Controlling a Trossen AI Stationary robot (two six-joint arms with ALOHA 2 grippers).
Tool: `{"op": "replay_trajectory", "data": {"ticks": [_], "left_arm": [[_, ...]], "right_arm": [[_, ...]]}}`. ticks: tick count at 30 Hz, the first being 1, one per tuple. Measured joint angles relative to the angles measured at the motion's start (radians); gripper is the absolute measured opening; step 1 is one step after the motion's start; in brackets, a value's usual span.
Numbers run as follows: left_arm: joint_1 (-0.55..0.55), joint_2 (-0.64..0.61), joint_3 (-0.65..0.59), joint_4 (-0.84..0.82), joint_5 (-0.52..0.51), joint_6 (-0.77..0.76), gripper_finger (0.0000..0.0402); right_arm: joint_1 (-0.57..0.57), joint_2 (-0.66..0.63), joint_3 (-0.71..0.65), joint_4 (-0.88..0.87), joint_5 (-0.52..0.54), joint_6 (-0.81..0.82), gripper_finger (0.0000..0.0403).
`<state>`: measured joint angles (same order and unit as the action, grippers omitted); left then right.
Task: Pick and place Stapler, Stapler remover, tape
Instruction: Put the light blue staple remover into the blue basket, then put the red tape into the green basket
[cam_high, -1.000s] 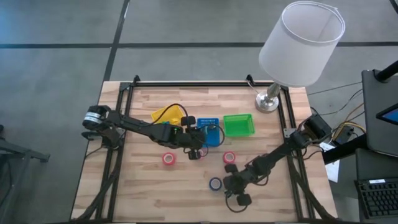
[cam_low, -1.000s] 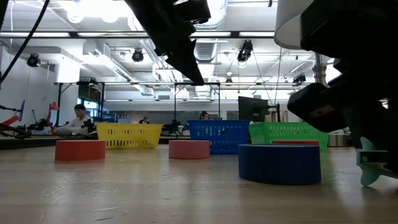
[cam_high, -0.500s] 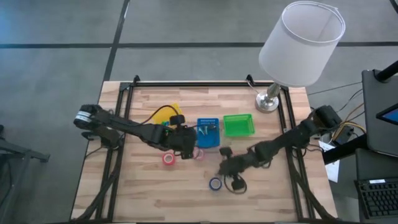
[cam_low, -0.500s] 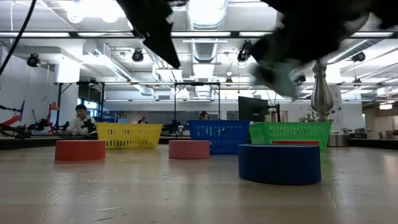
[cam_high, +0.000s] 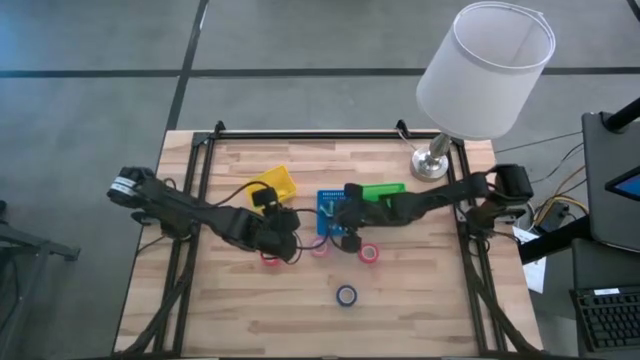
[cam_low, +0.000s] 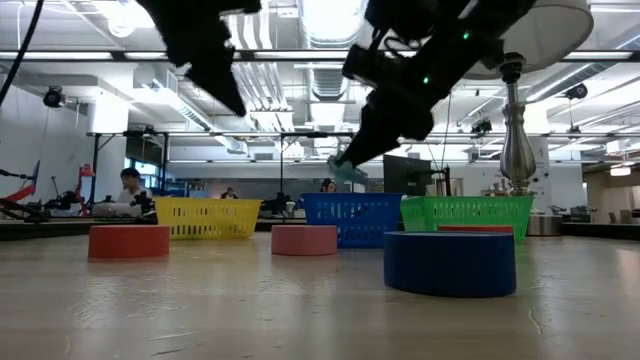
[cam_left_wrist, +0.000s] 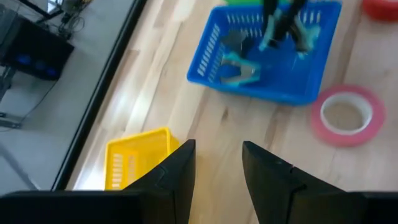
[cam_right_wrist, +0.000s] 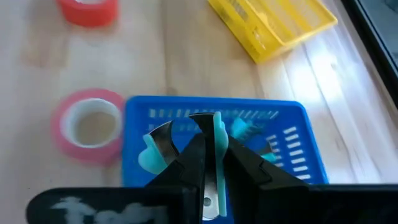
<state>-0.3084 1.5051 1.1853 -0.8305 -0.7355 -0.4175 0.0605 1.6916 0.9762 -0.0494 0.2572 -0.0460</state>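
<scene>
My right gripper (cam_high: 343, 217) is shut on a teal stapler remover (cam_right_wrist: 151, 157) and hangs over the blue basket (cam_high: 333, 198). It also shows in the low view (cam_low: 352, 172). Another teal remover (cam_left_wrist: 239, 66) lies in that basket. My left gripper (cam_left_wrist: 217, 163) is open and empty above the table near the red tape roll (cam_high: 270, 259). The pink roll (cam_high: 320, 247), a second red roll (cam_high: 370, 252) and the blue roll (cam_high: 347, 295) lie flat on the table. No stapler shows. My right gripper pinches the stapler remover's teal handle part (cam_right_wrist: 217, 127) between its two fingers. Its metal claw (cam_right_wrist: 163, 139) sticks out to one side. The fingers slant down from the table's right. The remover is lifted clear, above the blue basket.
A yellow basket (cam_high: 274, 183) stands left of the blue one and a green basket (cam_high: 382, 190) right of it, partly under my right arm. A lamp (cam_high: 432, 165) with a white shade stands at the far right. People sit in the room behind (cam_low: 128, 190).
My right gripper has risen from the table near the blue roll and gone toward the far and left side, carrying the stapler remover over the blue basket. My left gripper has drawn back toward the table's left, away from the blue basket.
</scene>
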Motion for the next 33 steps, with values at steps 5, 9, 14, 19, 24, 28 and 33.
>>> {"op": "replay_trajectory", "data": {"ticks": [5,9,14,19,24,28,33], "left_arm": [[0.0,0.0,-0.07,-0.001,0.001,-0.033,0.0135],[0.0,-0.001,-0.106,0.003,0.001,-0.075,0.0135],[0.0,-0.001,-0.132,0.015,0.001,-0.117,0.0135],[-0.001,-0.001,-0.157,0.043,0.001,-0.119,0.0135],[-0.001,-0.001,-0.163,0.063,0.0,-0.121,0.0135],[-0.001,-0.001,-0.178,0.113,-0.012,-0.123,0.0135],[-0.001,0.0,-0.2,0.167,-0.016,-0.112,0.0135]], "right_arm": [[-0.023,0.024,0.012,0.0,-0.005,-0.016,0.0053],[-0.025,0.024,0.014,-0.004,-0.005,-0.017,0.0084],[-0.024,0.022,0.014,-0.014,-0.005,-0.009,0.0123],[-0.002,-0.006,0.054,-0.161,-0.003,0.103,0.0146],[0.065,-0.023,0.147,-0.522,-0.003,0.258,0.0153],[0.134,-0.023,0.195,-0.743,-0.004,0.449,0.015],[0.192,-0.021,0.159,-0.788,-0.009,0.574,0.0149]]}}
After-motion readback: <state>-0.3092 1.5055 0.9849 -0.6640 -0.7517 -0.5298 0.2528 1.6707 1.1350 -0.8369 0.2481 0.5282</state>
